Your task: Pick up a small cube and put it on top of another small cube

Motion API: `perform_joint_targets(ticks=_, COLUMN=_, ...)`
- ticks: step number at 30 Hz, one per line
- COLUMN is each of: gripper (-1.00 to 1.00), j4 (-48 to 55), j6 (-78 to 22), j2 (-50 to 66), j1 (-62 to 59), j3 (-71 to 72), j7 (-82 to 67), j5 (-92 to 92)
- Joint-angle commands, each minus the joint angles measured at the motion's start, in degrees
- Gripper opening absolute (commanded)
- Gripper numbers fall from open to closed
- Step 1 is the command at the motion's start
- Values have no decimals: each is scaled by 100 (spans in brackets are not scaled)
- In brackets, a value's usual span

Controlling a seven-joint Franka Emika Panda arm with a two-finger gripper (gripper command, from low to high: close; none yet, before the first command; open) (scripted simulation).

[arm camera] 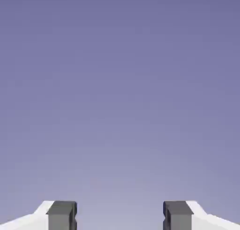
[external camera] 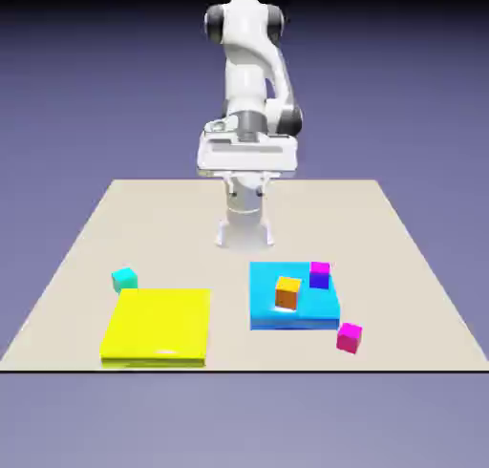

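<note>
The all-magenta small cube (external camera: 349, 337) rests on the table near the front, just off the blue slab's front right corner. Over at the exterior view's left, the teal-cyan small cube (external camera: 124, 280) stands beside the yellow slab's back corner. My gripper (external camera: 248, 160) is held high at the back of the table, far from both cubes. The hand view shows only plain backdrop, with the two grey fingertips (arm camera: 61, 215) wide apart. The gripper (arm camera: 119, 216) is open with nothing between its fingers.
A flat bright-blue slab (external camera: 267, 308) carries an orange cube (external camera: 287, 291) and a cube with magenta top and blue sides (external camera: 319, 274). A large flat yellow slab (external camera: 158, 326) lies front left. The robot's base (external camera: 244, 229) stands mid-table at the back.
</note>
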Motion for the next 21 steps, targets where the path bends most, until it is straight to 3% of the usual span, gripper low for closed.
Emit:
perform_joint_targets(ticks=1, gripper=0, j4=129, j6=-129, j2=208, j1=-61, j3=128, j7=175, j5=-32)
perform_joint_targets(ticks=21, gripper=0, j4=2700, j6=-2712, j2=4361, j1=-1279, j3=2676, j7=3679, j5=-675)
